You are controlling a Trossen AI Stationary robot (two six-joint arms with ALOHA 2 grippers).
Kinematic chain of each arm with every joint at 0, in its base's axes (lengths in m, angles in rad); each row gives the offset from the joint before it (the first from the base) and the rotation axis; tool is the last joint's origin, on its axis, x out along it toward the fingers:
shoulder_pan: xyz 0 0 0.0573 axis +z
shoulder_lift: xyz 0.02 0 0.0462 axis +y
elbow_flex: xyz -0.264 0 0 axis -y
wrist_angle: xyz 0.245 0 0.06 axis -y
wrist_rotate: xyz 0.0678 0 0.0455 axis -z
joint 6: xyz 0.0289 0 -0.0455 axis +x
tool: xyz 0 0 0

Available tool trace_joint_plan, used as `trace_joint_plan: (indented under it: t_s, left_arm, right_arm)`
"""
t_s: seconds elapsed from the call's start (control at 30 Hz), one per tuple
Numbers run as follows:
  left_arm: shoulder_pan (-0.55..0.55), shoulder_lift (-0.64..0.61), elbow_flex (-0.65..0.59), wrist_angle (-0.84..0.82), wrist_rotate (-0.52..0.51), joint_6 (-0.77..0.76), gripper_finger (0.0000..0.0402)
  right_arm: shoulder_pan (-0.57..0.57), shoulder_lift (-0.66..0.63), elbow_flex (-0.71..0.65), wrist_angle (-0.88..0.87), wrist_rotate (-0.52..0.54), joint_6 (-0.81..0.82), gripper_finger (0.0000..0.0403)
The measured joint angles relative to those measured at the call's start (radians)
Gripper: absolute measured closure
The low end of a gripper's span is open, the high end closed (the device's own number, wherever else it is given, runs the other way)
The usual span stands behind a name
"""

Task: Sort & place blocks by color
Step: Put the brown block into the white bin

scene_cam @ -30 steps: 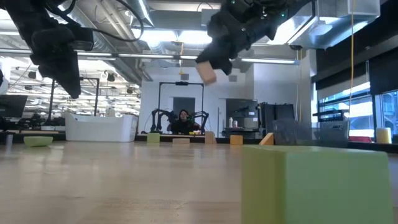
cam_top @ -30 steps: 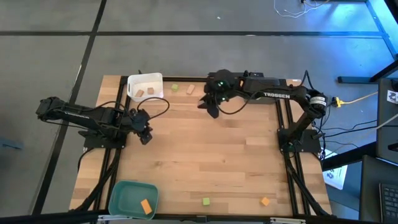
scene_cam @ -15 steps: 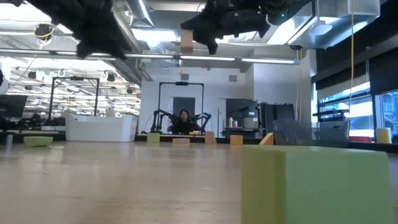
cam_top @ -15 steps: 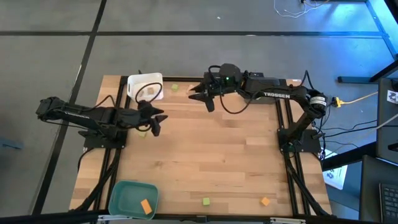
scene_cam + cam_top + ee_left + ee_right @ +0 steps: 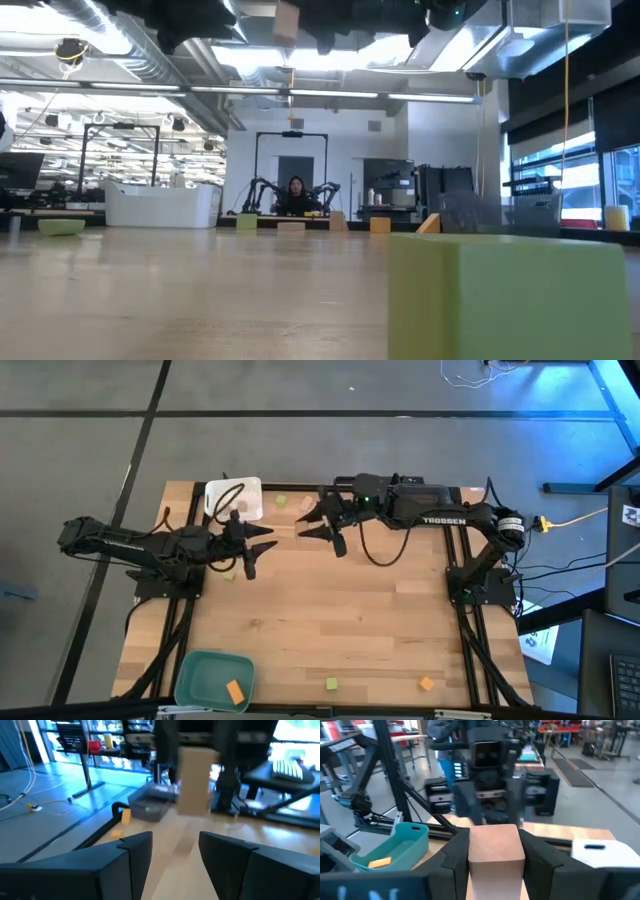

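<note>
My right gripper is shut on a tan block, high above the table's far middle. The block also shows in the left wrist view and at the top of the low view. My left gripper is open and empty, level with the table and pointing at the block from a short way to its left. The white tray stands at the far edge beside both grippers. A light green block lies on the table next to it. My right gripper pinches the tan block by two opposite sides between its two fingers. The fingers lie about level and point toward the table's left. The block is lifted clear of the table and sits upright in the hold.
A teal tray at the near left holds an orange block. A light green block, which looms large in the low view, and an orange block lie near the front edge. Cables loop over the white tray.
My right gripper has gone up and toward the table's left with the tan block, turning from pointing down to about level. My left gripper has gone toward the right and far edges and has turned to face the block.
</note>
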State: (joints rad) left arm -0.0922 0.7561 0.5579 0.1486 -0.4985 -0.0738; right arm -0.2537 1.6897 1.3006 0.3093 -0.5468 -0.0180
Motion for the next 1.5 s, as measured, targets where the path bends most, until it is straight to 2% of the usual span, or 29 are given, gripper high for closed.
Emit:
trace_joint_plan:
  t_s: [0.07,0.23,0.43,0.73,1.2,1.5]
  left_arm:
    - [0.016,0.014,0.001,0.037,0.008,-0.011,0.0243]
    - [0.054,0.061,0.002,0.113,0.125,-0.031,0.0243]
    - [0.069,0.145,0.001,0.203,0.199,-0.05,0.0243]
    - [0.069,0.208,0.001,0.275,0.201,-0.048,0.0243]
    - [0.068,0.212,0.001,0.36,0.204,-0.047,0.0243]
    - [0.068,0.279,0.001,0.432,0.195,-0.074,0.0243]
  right_arm:
    - [0.013,0.0,0.0,0.023,-0.005,-0.015,0.027]
    - [0.03,0.0,0.0,0.044,-0.004,-0.017,0.027]
    - [0.031,0.0,0.0,0.048,-0.004,-0.013,0.027]
    - [0.032,0.0,0.0,0.046,-0.004,-0.01,0.027]
    - [0.041,0.006,0.0,0.047,0.005,-0.013,0.027]
    - [0.041,0.005,-0.002,0.041,0.023,-0.013,0.027]
